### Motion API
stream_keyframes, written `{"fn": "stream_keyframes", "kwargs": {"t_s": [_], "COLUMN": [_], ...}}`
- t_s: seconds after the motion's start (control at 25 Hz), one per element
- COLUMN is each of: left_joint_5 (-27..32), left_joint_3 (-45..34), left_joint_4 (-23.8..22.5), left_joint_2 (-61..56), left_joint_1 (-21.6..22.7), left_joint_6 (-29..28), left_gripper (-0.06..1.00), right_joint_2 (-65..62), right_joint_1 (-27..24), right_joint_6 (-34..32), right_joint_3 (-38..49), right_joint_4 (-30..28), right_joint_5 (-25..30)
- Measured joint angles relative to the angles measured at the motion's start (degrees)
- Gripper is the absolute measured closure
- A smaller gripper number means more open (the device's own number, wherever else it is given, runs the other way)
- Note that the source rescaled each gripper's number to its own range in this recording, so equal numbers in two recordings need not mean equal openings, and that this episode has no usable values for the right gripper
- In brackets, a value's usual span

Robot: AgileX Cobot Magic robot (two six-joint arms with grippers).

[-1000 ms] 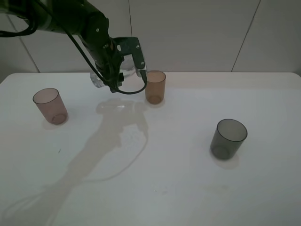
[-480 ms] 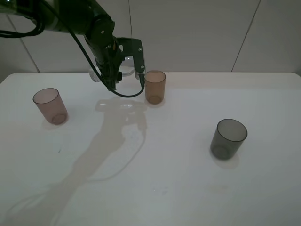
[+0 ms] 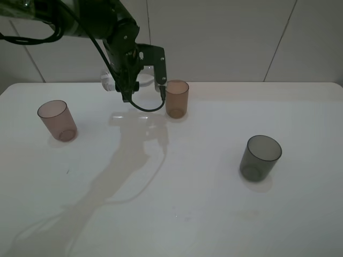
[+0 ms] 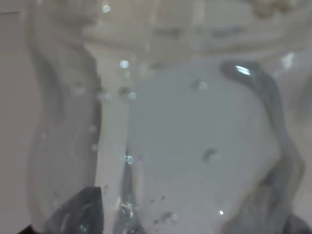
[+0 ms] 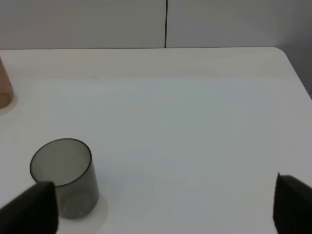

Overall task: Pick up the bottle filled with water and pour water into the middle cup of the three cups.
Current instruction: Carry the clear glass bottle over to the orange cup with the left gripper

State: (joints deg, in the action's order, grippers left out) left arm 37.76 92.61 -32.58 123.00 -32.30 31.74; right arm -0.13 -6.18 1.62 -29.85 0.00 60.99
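My left gripper (image 3: 143, 80) is shut on the clear bottle (image 3: 109, 81) and holds it tilted on its side above the table, just left of the amber middle cup (image 3: 177, 98). The bottle's neck end, near the cup's rim, is hidden by the fingers. The bottle (image 4: 195, 146) fills the left wrist view, with droplets inside; the water level cannot be told. The pinkish-brown cup (image 3: 56, 120) stands at the left and the dark grey cup (image 3: 261, 157) at the right. My right gripper (image 5: 161, 214) is open, near the grey cup (image 5: 63, 178).
The white table (image 3: 177, 203) ends at a pale panelled wall behind the cups. The arm's cable loops under the left gripper. The table's right edge (image 5: 295, 73) shows in the right wrist view, with the amber cup's side (image 5: 4, 87) at the frame edge.
My left gripper has shifted slightly and turned with the bottle, whose base end has risen. The cups and the right arm have not moved.
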Motion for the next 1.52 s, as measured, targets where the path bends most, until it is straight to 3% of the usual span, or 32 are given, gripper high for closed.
{"fn": "stream_keyframes", "kwargs": {"t_s": [0.36, 0.92, 1.52], "left_joint_5": [-0.5, -1.0, -2.4], "left_joint_3": [0.0, 4.5, 4.5], "left_joint_4": [-4.6, -6.5, -12.8], "left_joint_2": [0.0, 3.0, 3.1], "left_joint_1": [-0.1, -0.1, -0.9], "left_joint_6": [0.0, -0.1, 0.5], "left_gripper": [0.93, 0.93, 0.93], "right_joint_2": [0.0, 0.0, 0.0], "right_joint_1": [0.0, 0.0, 0.0], "right_joint_6": [0.0, 0.0, 0.0], "right_joint_3": [0.0, 0.0, 0.0], "right_joint_4": [-0.3, 0.0, 0.0], "right_joint_5": [0.0, 0.0, 0.0]}}
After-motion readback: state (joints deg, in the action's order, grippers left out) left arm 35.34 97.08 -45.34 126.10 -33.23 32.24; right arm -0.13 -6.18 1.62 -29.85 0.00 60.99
